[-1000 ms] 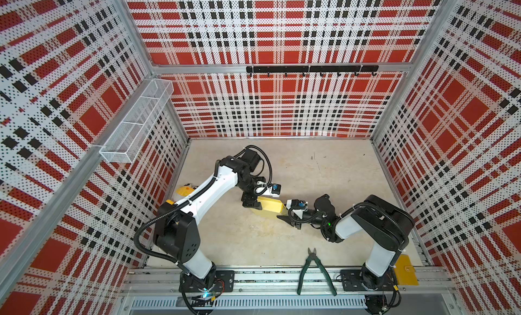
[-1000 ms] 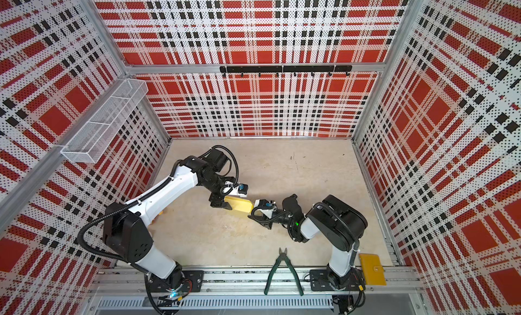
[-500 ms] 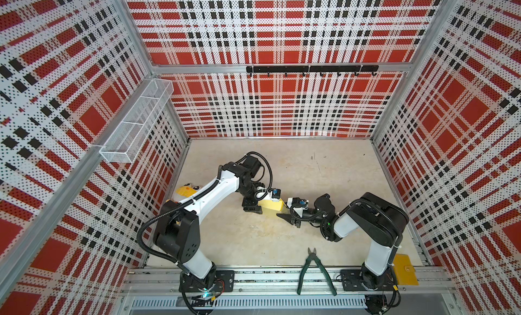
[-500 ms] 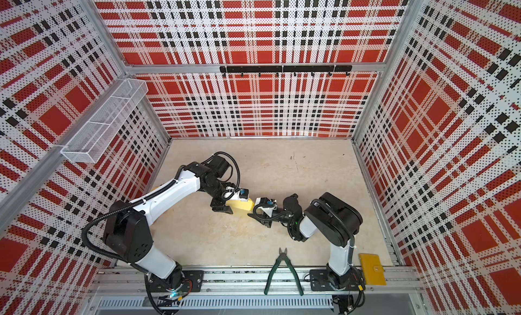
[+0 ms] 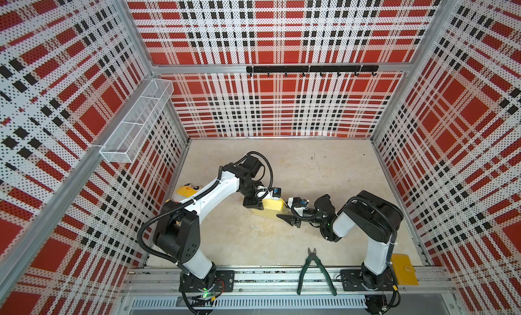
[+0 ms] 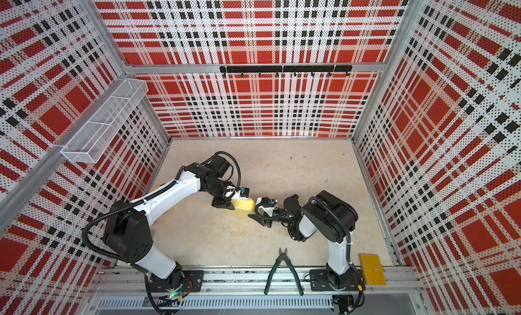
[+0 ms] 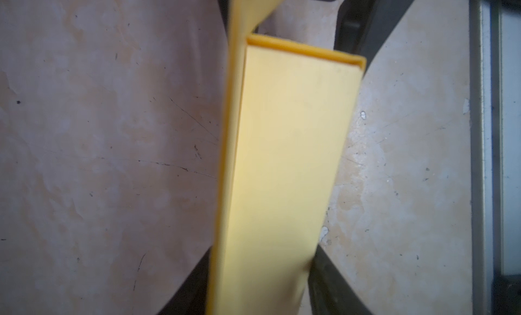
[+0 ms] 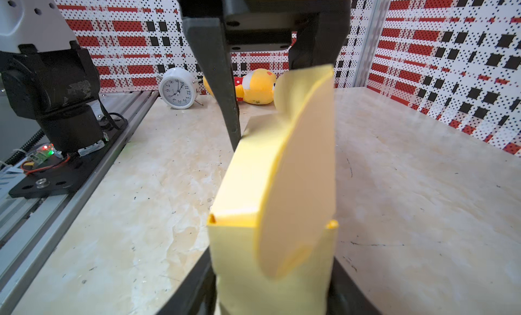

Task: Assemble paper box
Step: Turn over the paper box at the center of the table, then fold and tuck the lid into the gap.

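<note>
Straddling paper box (image 5: pixel 273 206) from both ends.
Straddled at 9 o'clock by left fingers (image 8: pixel 220 88); flanked at 3 o'clock by right fingers (image 8: pixel 191 293), grip unclear.

Red-black plaid perforated walls (image 5: pixel 282 31), beige marbled floor (image 5: pixel 324 169), wire basket (image 5: pixel 135 121), black hook rail (image 5: pixel 310 69)
</note>
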Tool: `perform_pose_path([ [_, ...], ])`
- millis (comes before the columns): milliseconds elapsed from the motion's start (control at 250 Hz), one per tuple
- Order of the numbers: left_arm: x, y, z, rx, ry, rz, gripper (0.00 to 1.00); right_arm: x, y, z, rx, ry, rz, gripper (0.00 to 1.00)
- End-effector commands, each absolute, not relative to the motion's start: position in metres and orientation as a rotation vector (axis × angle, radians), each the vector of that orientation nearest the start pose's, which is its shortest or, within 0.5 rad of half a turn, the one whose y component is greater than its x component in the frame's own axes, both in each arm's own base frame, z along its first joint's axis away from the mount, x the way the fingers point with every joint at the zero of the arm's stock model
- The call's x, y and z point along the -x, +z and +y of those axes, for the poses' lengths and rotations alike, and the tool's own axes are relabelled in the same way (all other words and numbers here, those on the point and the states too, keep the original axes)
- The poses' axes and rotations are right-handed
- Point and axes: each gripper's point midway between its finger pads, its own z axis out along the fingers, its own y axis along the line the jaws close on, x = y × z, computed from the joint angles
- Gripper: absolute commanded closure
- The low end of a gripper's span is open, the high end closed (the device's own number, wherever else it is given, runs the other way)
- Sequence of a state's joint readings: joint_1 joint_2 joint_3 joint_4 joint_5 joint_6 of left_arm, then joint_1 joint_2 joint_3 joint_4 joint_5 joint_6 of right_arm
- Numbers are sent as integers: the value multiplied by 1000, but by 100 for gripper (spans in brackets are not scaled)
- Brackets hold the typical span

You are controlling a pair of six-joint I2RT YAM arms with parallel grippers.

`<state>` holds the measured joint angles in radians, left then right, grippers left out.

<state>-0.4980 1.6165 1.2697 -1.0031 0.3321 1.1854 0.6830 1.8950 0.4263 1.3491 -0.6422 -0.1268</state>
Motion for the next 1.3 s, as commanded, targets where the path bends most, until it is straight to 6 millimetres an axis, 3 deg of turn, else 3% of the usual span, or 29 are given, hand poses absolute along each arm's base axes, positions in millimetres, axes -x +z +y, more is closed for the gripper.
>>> perform_pose_path([
  [0,-269,119,-211,2621,389,-2246,49,-248,112,333,1106,933,1292,38],
  [240,-278,122,-207,2581,292,-2306,51,-245,124,321,1067,912,1294,34],
  [428,-284,116,-208,2565,251,-2328,56,-242,148,297,967,894,1314,38],
  [552,-286,112,-210,2562,238,-2334,58,-251,158,276,856,956,1451,46],
  [744,-290,111,-220,2529,234,-2359,59,-259,167,272,934,863,1665,53],
  [876,-293,110,-224,2502,252,-2397,59,-275,186,265,842,804,1745,57],
  [1028,-289,105,-228,2508,261,-2383,59,-294,173,254,744,711,1923,64],
  [1296,-289,101,-229,2513,243,-2375,59,-295,152,275,737,848,1992,73],
])
